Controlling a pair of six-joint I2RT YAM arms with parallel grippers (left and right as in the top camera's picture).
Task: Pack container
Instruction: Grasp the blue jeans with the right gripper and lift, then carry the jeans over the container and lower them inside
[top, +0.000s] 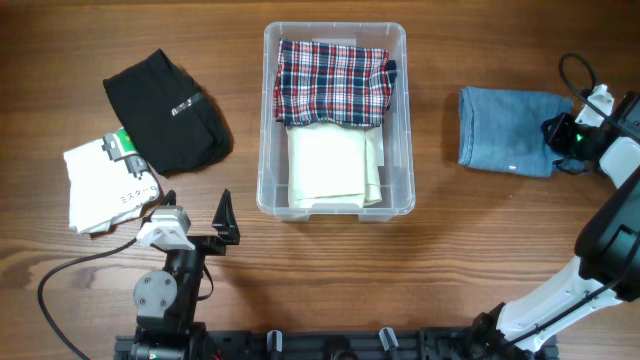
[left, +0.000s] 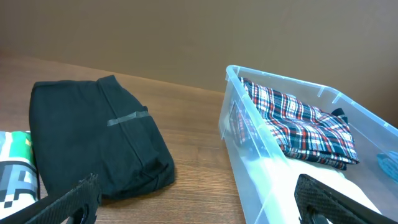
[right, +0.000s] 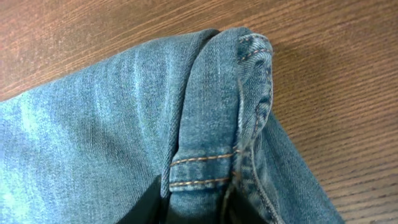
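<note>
The right claw is pinching the stitched, doubled edge of the folded jeans, which lie on the wooden table well to the right of the container. The denim looks thick and limp. It is weighty for cloth, and I'd expect it to sag and unfold once lifted, so the seamed ridge is a sound place to bite.

The left claw hangs with its fingers spread and holds nothing, just off the container's near left corner.

The container sits mid-table. It is clear, hard plastic with rounded corners and smooth walls. I judge it light, stiff and slippery, best taken by its thick rim if it must be steadied.

Inside it, a plaid cloth fills the far half and a cream cloth the near half. Both are soft and flat. To the container's left lie a black garment and, nearer me, a white printed bundle.
</note>
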